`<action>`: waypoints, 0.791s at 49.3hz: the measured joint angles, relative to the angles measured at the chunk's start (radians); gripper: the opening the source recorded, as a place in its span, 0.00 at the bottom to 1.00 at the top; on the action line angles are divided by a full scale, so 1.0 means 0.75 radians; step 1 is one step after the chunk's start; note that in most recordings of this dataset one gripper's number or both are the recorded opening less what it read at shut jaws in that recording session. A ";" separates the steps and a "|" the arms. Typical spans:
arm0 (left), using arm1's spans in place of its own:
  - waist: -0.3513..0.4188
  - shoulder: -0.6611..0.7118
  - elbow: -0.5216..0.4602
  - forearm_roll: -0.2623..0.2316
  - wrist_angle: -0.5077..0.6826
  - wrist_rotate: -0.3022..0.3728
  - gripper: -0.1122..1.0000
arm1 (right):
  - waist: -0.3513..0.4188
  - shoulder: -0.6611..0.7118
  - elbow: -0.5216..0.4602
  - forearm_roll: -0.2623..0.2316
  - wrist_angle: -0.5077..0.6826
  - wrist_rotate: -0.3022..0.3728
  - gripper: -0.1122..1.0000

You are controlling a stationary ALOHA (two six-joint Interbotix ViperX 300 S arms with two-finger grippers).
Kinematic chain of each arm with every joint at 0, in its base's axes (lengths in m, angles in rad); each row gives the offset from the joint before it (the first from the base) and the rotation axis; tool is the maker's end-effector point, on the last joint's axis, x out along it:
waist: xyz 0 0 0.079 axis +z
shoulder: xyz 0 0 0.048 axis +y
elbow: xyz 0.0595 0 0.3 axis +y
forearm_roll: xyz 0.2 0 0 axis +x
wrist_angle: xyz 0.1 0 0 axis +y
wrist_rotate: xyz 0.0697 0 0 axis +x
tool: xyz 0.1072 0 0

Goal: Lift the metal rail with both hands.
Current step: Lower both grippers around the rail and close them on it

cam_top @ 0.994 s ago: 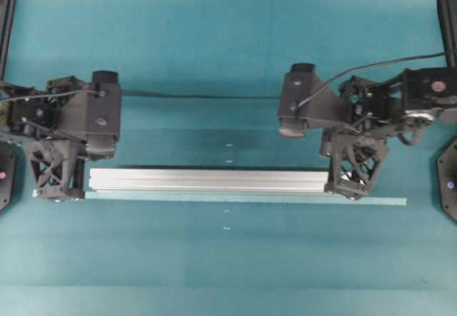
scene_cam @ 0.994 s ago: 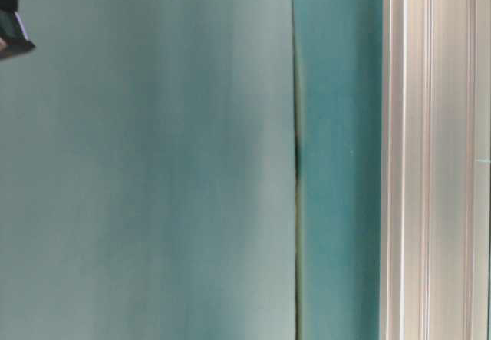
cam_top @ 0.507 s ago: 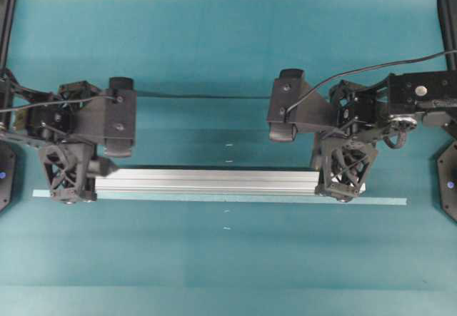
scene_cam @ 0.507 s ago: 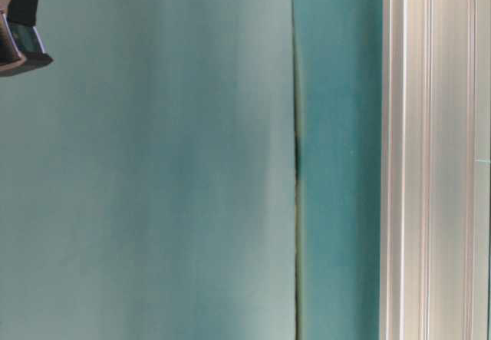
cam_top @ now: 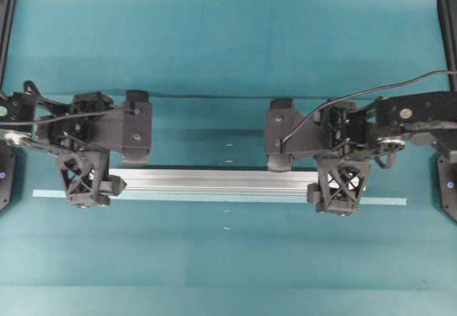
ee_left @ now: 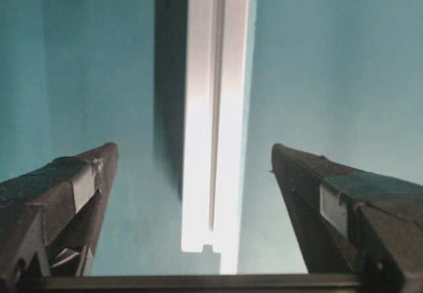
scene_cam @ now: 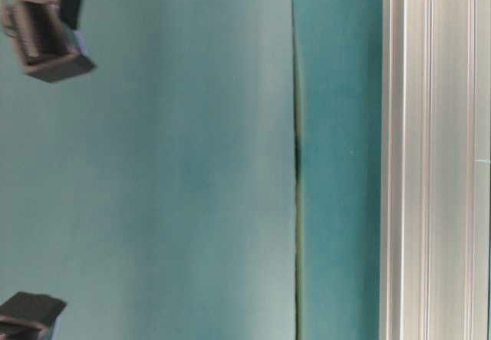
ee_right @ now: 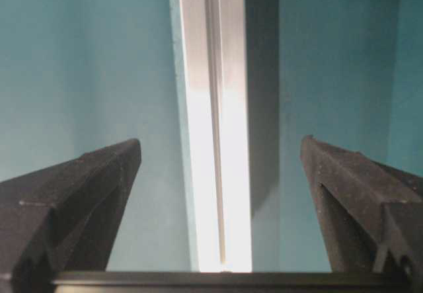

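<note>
Both rail [cam_top: 214, 181] ends in view, jaws spread

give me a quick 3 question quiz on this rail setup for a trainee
1. True or false: the left gripper is clamped shut on the metal rail.
2. What lies between the right gripper fingers? A) the rail B) a cable C) a bottle
3. Fill in: the rail lies along a thin pale ____ on the teal mat.

Key: 1 false, its jaws stand wide on either side of the rail; 2 A; 3 strip.
</note>
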 measured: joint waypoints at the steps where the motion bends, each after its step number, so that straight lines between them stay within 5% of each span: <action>1: 0.000 0.008 0.002 0.002 -0.004 0.000 0.96 | 0.000 0.004 0.004 0.000 -0.004 0.002 0.99; 39: -0.033 0.166 0.110 0.002 -0.278 -0.072 0.96 | 0.010 0.135 0.096 0.000 -0.217 -0.018 0.99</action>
